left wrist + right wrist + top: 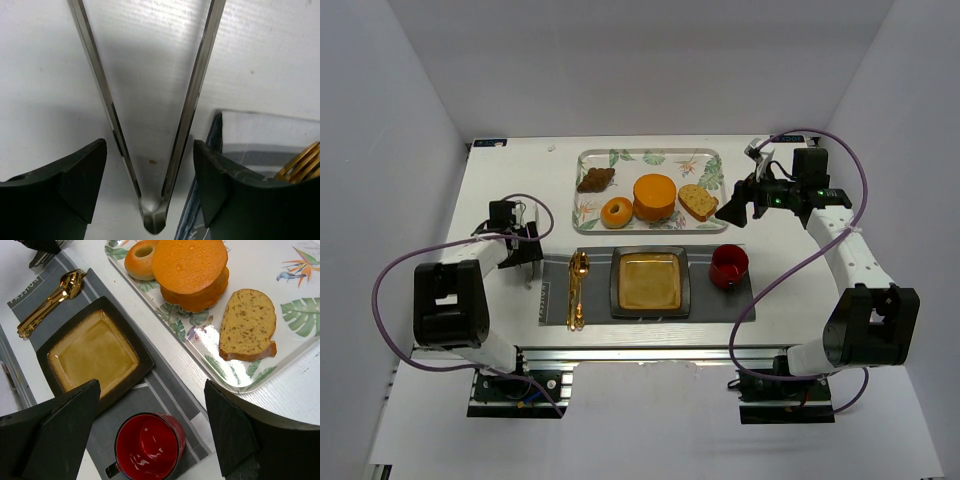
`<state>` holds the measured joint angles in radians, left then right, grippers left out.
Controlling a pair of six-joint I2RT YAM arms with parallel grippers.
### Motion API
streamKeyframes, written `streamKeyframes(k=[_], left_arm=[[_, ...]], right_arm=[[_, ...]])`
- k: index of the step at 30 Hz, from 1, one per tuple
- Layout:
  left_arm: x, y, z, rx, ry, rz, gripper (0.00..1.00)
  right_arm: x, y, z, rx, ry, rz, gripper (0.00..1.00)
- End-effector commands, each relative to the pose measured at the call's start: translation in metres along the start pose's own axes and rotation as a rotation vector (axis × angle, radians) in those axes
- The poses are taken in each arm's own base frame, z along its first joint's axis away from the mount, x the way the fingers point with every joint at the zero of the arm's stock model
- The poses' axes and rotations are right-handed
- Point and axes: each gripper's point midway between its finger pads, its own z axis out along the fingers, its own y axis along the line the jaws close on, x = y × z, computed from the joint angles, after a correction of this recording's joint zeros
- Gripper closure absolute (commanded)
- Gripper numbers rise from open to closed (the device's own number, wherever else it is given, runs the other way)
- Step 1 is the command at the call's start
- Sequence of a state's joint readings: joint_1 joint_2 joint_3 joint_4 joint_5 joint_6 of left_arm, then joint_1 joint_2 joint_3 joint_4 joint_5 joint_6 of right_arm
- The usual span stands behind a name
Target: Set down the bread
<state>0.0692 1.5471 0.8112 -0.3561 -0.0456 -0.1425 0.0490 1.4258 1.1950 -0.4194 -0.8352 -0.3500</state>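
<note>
Both sets: spread, nothing pinched.
Left fingers [75, 185]: astride tongs [152, 217] near hinge.
Right fingers [55, 435]: hovering right of tray [710, 165].
Bread [595, 180]: far-left corner of tray, untouched.
Tongs: on tabletop [40, 60] left of mat [710, 305]; best squeezed squarely across both arms, lifted level.

**Bread lying clear of both sets of jaws**

The bread [595, 180] is a small, dark brown, lumpy pastry, elongated like a croissant. It lies flat at the left end of a tray [710, 163]. It sits beyond and to the right of the left gripper's [527, 255] jaws and well left of the right gripper's [735, 208] jaws, touching neither.
</note>
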Motion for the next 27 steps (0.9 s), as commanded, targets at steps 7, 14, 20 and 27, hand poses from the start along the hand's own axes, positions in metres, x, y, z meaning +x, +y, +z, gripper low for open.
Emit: streamKeyframes(k=[7, 14, 20, 27], left_arm=[[-0.036, -0.002, 0.018, 0.003, -0.094, 0.017, 0.35], [-0.031, -0.005, 0.015, 0.015, -0.106, -0.006, 0.61], [-0.09, -0.034, -0.05, 0.172, -0.289, -0.073, 0.74], [-0.124, -0.096, -0.112, 0.529, -0.311, -0.136, 0.54]], right_arm=[[-0.029, 0.004, -0.01, 0.007, -0.049, -0.065, 0.11], [-0.027, 0.002, -0.014, 0.017, -0.048, -0.059, 0.11], [-0.028, 0.002, -0.016, 0.019, -0.054, -0.06, 0.11], [-0.028, 0.003, -0.015, 0.008, -0.066, -0.046, 0.11]])
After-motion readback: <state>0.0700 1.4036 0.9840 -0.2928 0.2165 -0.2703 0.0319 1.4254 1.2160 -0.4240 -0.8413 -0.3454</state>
